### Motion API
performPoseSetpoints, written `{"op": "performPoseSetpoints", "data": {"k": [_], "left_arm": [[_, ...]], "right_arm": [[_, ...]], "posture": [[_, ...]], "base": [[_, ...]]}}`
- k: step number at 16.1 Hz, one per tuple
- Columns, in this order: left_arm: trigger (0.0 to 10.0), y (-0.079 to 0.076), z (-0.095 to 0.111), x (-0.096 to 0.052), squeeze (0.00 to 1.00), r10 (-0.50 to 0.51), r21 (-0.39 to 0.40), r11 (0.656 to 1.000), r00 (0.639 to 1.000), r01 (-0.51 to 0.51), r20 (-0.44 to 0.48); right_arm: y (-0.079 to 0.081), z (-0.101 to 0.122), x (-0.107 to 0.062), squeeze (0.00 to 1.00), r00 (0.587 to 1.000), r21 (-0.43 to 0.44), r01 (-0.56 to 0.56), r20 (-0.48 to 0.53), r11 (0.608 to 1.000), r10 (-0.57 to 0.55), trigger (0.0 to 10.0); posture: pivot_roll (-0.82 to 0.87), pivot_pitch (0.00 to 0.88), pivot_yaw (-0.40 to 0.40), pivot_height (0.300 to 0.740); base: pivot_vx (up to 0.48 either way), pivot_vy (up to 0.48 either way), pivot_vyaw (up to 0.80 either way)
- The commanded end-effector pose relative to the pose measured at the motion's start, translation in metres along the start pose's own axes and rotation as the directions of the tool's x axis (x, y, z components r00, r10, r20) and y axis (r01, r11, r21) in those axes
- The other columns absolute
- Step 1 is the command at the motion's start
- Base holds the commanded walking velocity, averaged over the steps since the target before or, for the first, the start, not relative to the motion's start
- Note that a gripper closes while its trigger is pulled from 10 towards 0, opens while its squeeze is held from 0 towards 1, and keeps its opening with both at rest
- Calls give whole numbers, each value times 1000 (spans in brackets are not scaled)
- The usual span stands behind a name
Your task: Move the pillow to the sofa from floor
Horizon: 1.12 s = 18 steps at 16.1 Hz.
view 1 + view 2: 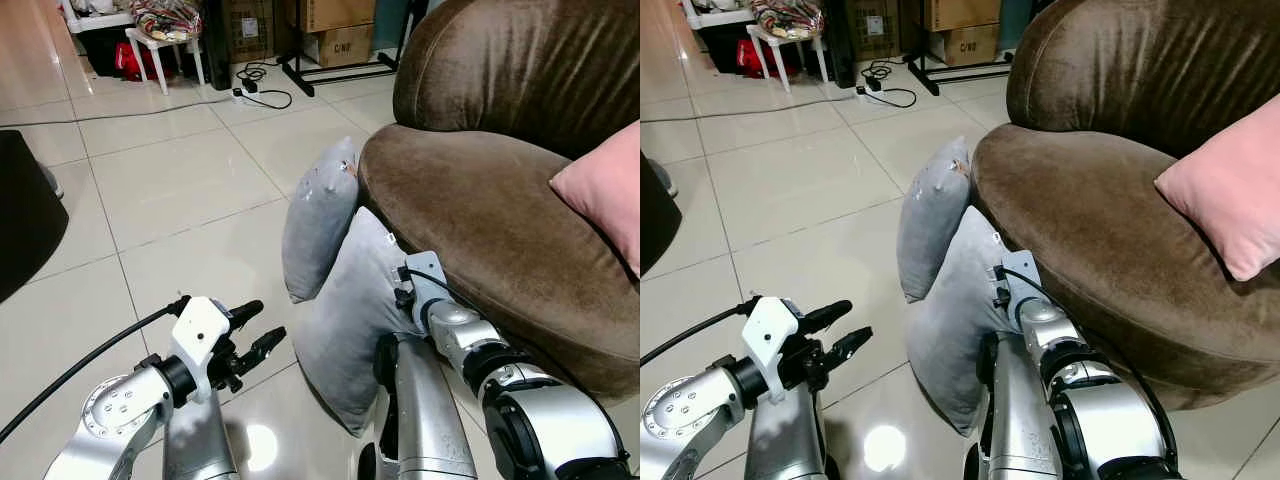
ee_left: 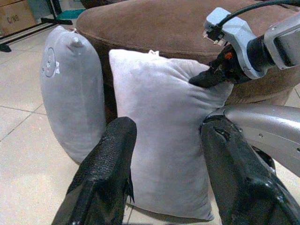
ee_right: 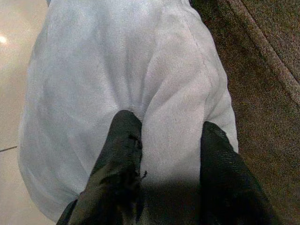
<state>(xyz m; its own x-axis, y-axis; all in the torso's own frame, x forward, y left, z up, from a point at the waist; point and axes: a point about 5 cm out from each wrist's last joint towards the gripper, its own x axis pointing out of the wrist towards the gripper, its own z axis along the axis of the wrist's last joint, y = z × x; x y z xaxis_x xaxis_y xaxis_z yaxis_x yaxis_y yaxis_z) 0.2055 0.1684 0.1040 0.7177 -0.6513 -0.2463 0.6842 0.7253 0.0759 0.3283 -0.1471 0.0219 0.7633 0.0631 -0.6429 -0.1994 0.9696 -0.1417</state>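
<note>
The right gripper pinches a fold of the near grey pillow — the left gripper waits beside it, fingers spread wide.

near grey velvet pillow on tiled floor, leaning against front of brown velvet sofa at right | second grey pillow just behind it, farther, also against sofa | pink cushion on sofa seat, far right | white stool, cardboard boxes, power strip far left

Two grey pillows lean against brown sofa.
</note>
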Motion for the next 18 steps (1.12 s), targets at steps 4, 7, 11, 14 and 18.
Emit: {"op": "performPoseSetpoints", "data": {"k": [4, 7, 11, 14, 18], "left_arm": [[10000, -3, 2, 0, 0, -14, 6, 1000, 1000, 14, -6], [10000, -3, 2, 0, 0, -17, 5, 1000, 1000, 17, -6], [10000, -2, 1, 3, 0, -27, 10, 1000, 1000, 27, -10], [10000, 6, 4, 5, 0, 0, 31, 1000, 1000, -1, 3], [10000, 20, 12, -3, 0, 166, 34, 985, 984, -168, 62]], "right_arm": [[5, -14, 0, 0, 998, 4, -30, -51, 1000, 30, 0], [7, -14, 0, 0, 998, 3, -40, -51, 999, 40, 0], [19, -13, 0, 0, 990, 6, -136, -37, 991, 136, 0], [33, 0, -1, 0, 963, 63, -267, 54, 962, 264, 0], [30, 33, -13, 0, 865, 125, -427, 346, 896, 364, 0]], "posture": [[9, 5, -48, 394], [6, 0, -48, 394], [12, 0, -45, 394], [30, 0, -55, 394], [26, 0, -51, 394]], "base": [[0, 0, 0], [0, 0, 0], [0, 0, 0], [0, 0, 0], [0, 0, 0]]}}
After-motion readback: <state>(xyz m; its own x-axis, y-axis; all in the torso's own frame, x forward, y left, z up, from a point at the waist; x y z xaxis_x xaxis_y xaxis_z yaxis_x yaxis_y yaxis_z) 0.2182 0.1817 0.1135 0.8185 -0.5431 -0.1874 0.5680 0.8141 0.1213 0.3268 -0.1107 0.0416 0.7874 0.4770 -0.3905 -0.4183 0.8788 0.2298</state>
